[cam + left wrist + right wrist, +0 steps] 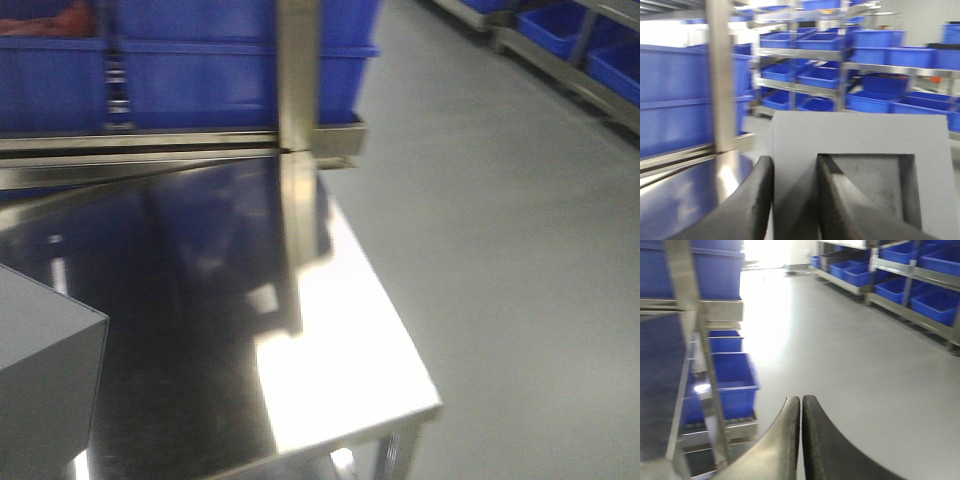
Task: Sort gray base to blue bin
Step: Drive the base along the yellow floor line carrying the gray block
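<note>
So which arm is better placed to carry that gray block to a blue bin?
Left. The left jaws grip one wall of the gray base, one jaw seemingly inside its recess. The right jaws are shut on nothing, above the floor.

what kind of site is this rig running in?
Probably a warehouse or factory parts store: rows of blue bins on steel racks, a stainless worktable, and a bare gray floor with open aisles.
</note>
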Tool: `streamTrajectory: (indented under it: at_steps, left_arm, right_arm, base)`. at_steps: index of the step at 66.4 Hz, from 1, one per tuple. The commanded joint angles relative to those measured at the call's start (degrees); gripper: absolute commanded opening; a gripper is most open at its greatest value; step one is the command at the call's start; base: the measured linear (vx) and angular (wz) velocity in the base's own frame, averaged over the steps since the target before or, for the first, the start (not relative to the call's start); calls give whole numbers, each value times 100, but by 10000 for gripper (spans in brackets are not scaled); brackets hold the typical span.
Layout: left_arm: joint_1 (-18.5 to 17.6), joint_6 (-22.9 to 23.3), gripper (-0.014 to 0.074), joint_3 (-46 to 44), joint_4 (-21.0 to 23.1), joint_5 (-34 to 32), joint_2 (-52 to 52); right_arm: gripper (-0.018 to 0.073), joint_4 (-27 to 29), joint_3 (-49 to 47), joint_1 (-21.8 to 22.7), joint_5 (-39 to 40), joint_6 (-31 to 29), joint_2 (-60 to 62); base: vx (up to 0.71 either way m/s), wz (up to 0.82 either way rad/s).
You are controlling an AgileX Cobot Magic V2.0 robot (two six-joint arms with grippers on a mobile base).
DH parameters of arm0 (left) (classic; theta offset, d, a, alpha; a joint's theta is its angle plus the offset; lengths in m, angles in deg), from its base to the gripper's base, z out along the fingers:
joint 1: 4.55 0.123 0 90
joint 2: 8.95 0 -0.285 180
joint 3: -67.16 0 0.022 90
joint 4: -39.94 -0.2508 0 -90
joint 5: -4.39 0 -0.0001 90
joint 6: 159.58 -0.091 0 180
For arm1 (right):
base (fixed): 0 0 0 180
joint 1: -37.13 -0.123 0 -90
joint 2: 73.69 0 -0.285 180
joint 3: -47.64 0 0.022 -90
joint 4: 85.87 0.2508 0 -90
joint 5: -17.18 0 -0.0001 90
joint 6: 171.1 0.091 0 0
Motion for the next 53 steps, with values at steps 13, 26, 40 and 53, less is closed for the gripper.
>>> streamTrajectory:
  at_steps: [13,26,40,53]
  left_arm:
    - [-23,77,-6,-154,13,-630,-72]
    - [-23,77,-6,-154,13,-630,-72]
    - [-23,77,-6,-154,13,-630,-72]
    - [-23,77,-6,-154,13,-630,-72]
  right_arm:
    - [-5,-26,12,15,414,-70,-103]
    - [-5,-26,12,15,414,-70,-103]
    - [-5,-26,12,15,414,-70,-103]
    - [-5,-26,12,15,414,-70,-103]
  base:
    - [-15,-82]
    - [-12,-77]
    - [-8,-72]
    - [-6,-66]
